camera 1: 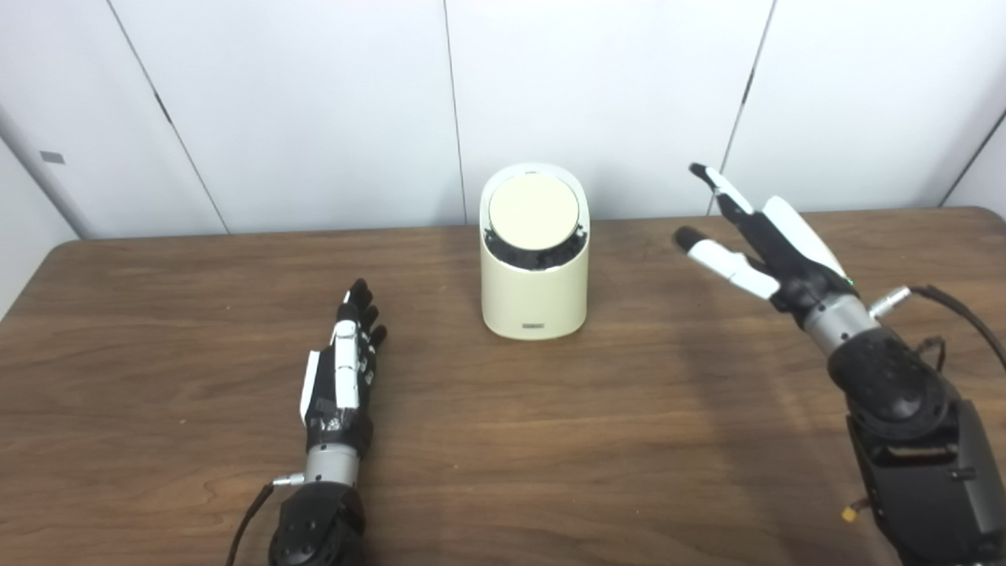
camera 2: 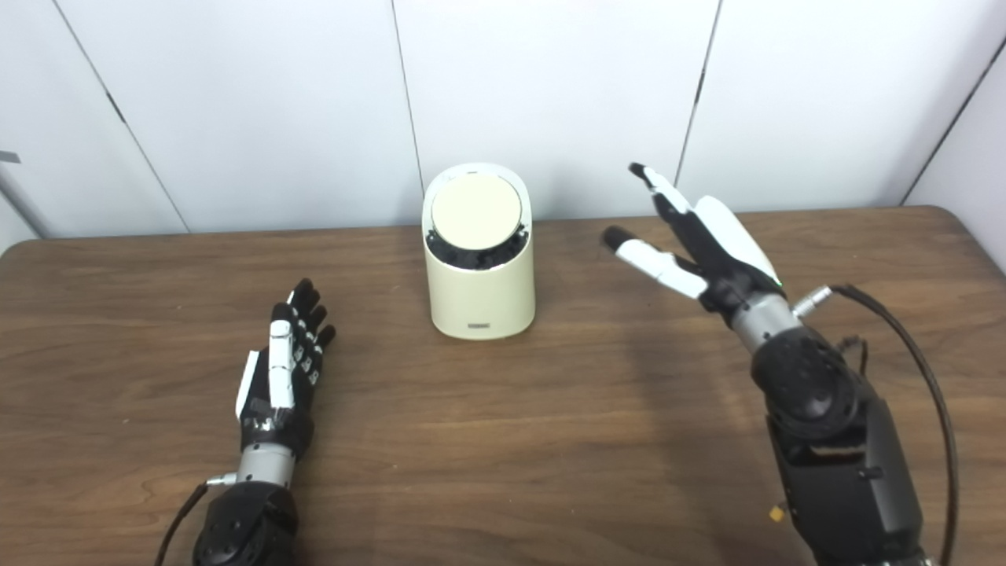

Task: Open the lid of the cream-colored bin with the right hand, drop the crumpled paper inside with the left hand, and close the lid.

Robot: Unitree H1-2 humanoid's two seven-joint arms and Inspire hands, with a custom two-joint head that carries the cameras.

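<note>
The cream-colored cylindrical plastic bin (camera 1: 534, 259) stands upright near the middle of the counter's (camera 1: 503, 440) far edge, its round tilted lid (camera 1: 534, 211) open. It lies to the left of the right hand (camera 1: 758, 236), which hovers raised with fingers (camera 1: 719, 259) spread and empty; that hand looks nearer than the left hand (camera 1: 342, 369), resting flat with fingers extended together, holding nothing. No crumpled paper is visible, and the small dark label (camera 1: 534, 325) at the bin's base is too small to read.
</note>
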